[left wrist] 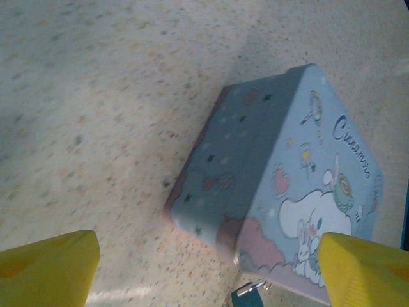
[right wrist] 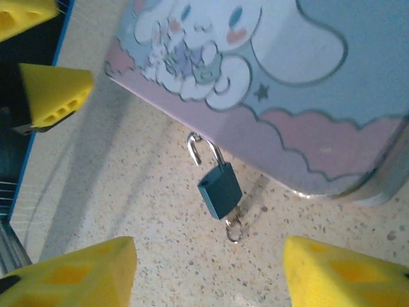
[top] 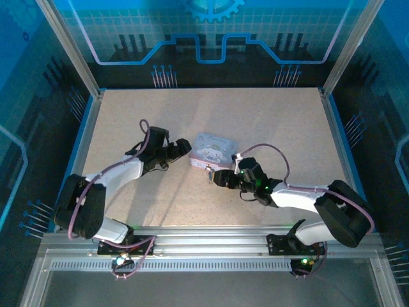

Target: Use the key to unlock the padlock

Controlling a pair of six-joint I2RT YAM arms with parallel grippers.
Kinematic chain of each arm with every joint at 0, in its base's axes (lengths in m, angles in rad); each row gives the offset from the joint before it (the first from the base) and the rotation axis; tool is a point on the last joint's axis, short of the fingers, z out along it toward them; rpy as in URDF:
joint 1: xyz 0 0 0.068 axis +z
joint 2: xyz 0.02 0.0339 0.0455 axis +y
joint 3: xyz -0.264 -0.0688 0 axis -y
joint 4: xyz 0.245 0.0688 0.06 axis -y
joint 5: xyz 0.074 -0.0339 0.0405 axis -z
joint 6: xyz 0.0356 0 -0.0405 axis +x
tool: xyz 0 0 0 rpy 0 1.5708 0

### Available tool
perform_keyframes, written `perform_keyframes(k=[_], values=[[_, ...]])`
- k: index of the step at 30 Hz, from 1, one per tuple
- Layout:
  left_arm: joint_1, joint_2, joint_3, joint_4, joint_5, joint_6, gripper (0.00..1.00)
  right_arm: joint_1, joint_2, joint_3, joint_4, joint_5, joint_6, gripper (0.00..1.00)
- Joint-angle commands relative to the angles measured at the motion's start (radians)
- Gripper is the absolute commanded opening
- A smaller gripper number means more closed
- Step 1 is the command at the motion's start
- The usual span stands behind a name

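The padlock (right wrist: pixel 219 190), small with a dark teal body, hangs by its silvery shackle from the front edge of the pastel tin (right wrist: pixel 300 83). One leg of the shackle stands free of the body. The key (right wrist: pixel 234 227) sticks out of the padlock's underside, its ring lying on the table. My right gripper (right wrist: pixel 209 248) is open just short of the key, with nothing between its yellow fingers (right wrist: pixel 77 275). My left gripper (left wrist: pixel 209 240) is open at the tin's left corner, apart from the tin (left wrist: pixel 287 173); the padlock (left wrist: pixel 249 295) peeks in at the bottom edge.
The tin (top: pixel 214 151) lies mid-table between the left gripper (top: pixel 185 150) and the right gripper (top: pixel 215 177). The left gripper's fingers (right wrist: pixel 54 96) show at the upper left of the right wrist view, close to the tin. Speckled tabletop (top: pixel 268 115) surrounds them, walled by frame rails.
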Motion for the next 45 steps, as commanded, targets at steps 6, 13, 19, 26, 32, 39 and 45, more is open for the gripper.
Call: perform_keyframes(k=[6, 13, 19, 26, 32, 39, 45], values=[[0.01, 0.201, 0.188, -0.097, 0.128, 0.193, 0.86, -0.09, 0.006, 0.035, 0.021, -0.176, -0.1, 0.78], [0.008, 0.227, 0.125, -0.075, 0.109, 0.186, 0.73, -0.155, 0.069, 0.097, 0.022, -0.247, -0.17, 0.78], [0.007, 0.22, 0.028, -0.005, 0.123, 0.134, 0.65, -0.207, 0.151, 0.177, 0.015, -0.314, -0.248, 0.79], [-0.019, 0.148, -0.105, 0.07, 0.103, 0.061, 0.63, -0.239, 0.216, 0.228, 0.013, -0.319, -0.317, 0.79], [-0.039, 0.078, -0.174, 0.092, 0.07, 0.021, 0.63, -0.239, 0.121, 0.124, 0.066, -0.321, -0.316, 0.8], [-0.048, 0.007, -0.221, 0.097, 0.043, -0.01, 0.62, -0.175, 0.083, 0.021, 0.163, -0.32, -0.248, 0.84], [-0.054, -0.025, -0.239, 0.096, 0.033, -0.024, 0.62, -0.11, 0.194, 0.027, 0.296, -0.29, -0.181, 0.84]])
